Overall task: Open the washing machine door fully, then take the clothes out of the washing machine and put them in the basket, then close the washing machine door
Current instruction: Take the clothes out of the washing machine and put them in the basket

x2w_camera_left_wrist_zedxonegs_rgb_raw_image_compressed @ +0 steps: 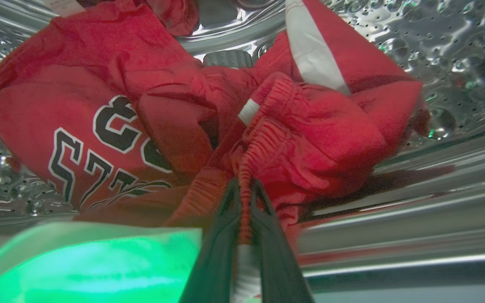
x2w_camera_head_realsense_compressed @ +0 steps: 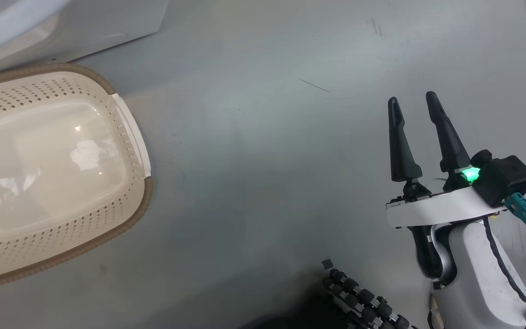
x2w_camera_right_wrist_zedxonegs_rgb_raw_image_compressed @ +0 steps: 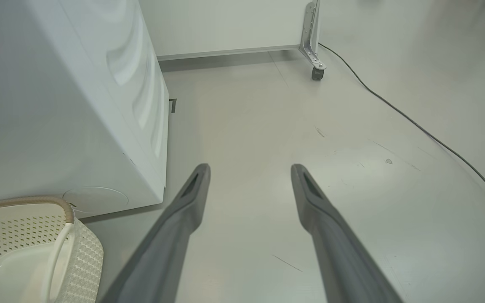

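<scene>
the left gripper (x2w_camera_left_wrist_zedxonegs_rgb_raw_image_compressed: pixel 244 187) is pinched shut on a waistband fold of the clothes (x2w_camera_left_wrist_zedxonegs_rgb_raw_image_compressed: pixel 112 97), heaped in the steel drum (x2w_camera_left_wrist_zedxonegs_rgb_raw_image_compressed: pixel 457 50). pull back slowly so the trailing cloth comes out without snagging, then carry it to the basket (x2w_camera_head_realsense_compressed: pixel 128 214); the right gripper (x2w_camera_head_realsense_compressed: pixel 412 103) hangs spread, idle.

We see red clothes (x2w_camera_left_wrist_zedxonegs_rgb_raw_image_compressed: pixel 322 139) with a white stripe and dark, white-outlined lettering in a silvery perforated drum (x2w_camera_left_wrist_zedxonegs_rgb_raw_image_compressed: pixel 457 50). The basket (x2w_camera_head_realsense_compressed: pixel 25 93) is cream, hole-patterned, with a brown rim.
</scene>
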Motion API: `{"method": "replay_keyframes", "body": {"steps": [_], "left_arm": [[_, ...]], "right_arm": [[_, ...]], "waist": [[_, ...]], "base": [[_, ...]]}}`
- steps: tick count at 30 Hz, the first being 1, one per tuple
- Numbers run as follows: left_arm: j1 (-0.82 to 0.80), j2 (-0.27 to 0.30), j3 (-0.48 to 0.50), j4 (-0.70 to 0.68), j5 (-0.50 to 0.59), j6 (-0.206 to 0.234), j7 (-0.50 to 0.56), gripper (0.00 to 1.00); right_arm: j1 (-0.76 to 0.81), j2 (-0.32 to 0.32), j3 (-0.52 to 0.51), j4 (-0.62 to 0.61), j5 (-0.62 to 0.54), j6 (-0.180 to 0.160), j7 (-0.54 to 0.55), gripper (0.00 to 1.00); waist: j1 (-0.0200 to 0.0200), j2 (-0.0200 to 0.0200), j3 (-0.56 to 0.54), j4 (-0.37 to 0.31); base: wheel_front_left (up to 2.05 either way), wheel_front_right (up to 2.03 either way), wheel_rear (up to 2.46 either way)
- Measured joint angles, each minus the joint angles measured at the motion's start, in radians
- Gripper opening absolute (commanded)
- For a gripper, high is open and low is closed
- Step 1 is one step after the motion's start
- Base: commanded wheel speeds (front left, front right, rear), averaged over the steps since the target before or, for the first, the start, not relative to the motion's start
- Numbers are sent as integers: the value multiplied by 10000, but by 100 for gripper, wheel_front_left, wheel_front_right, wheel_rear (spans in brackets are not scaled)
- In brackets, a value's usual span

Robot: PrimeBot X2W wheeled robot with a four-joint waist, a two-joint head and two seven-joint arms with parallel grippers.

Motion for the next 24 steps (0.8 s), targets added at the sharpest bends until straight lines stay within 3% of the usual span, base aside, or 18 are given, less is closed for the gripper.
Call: {"method": "replay_keyframes", "body": {"steps": [9, 24], "left_arm": [[-5, -387, 81, -454, -21, -96, -1225, 0], [1483, -1262, 571, -1611, -207, 21, -4637, 0]], "right_arm": [[0, -8, -360, -23, -226, -46, 0, 100], [1, -10, -869, -36, -771, -31, 0, 100]], "waist": [[0, 0, -107, 446], [-1, 0, -623, 1211]], "base": [[0, 0, 0], [0, 0, 0]]}}
